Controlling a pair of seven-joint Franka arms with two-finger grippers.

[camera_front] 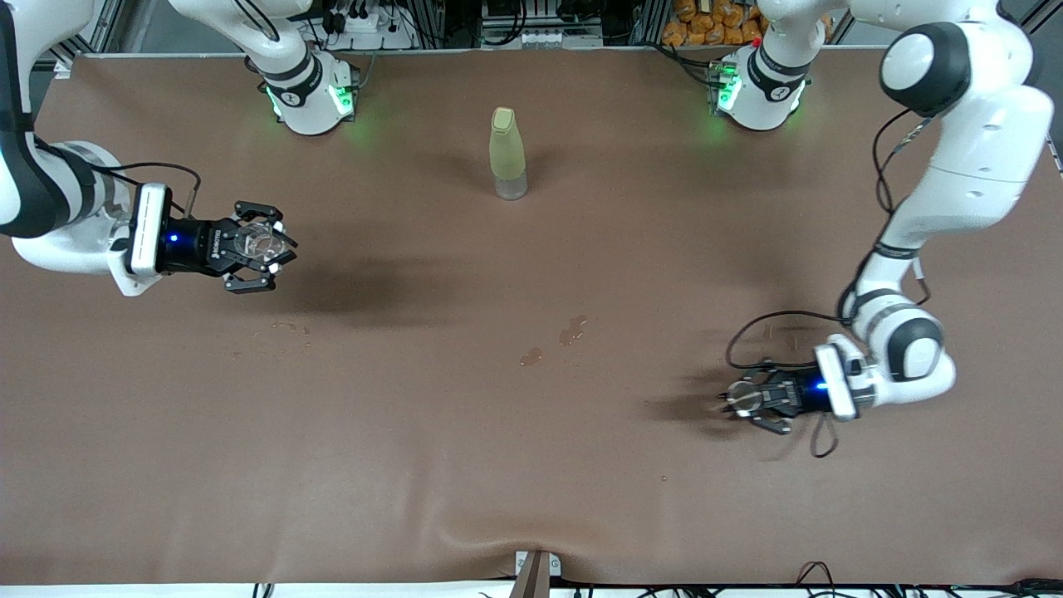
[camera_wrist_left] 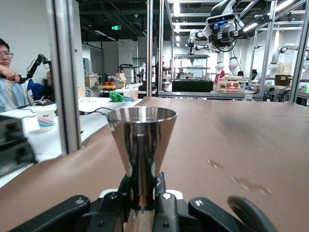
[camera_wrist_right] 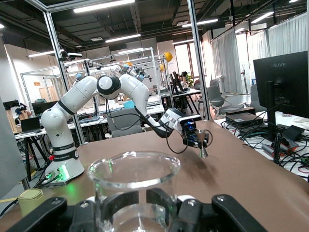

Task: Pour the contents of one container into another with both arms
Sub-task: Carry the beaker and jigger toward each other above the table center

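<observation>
Landmark for us is the yellow-green bottle (camera_front: 507,154), standing upright between the two arm bases.

The right gripper (camera_front: 264,246) is up over the table (camera_front: 415,465) toward the right arm's end, well apart from the bottle. Its jaws are closed partway around the clear glass cup (camera_front: 256,241), which sits upright between the fingers; in the right wrist view we see the cup's round rim (camera_wrist_right: 133,170) open upward. We cannot tell whether it holds any liquid.

The left gripper (camera_front: 747,399) is over the left arm's end of the table, also well apart from the bottle. Its jaws are pinched nearly shut on the narrow base of the silver metal cup (camera_wrist_left: 141,145), mouth upward and flaring wide above the fingers.

Small wet spots (camera_front: 571,330) lie on the table, nearer the front camera than the bottle.

Handling, as we judge it: both cups are light and rigid. Polished metal is slippery, and a grip low on the taper could let it rotate during a tilt, so firm pinch there matters. Glass is fragile, smooth; hold around the body as now, without squeezing hard. The cups are far apart, so we expect they must come together before pouring.
</observation>
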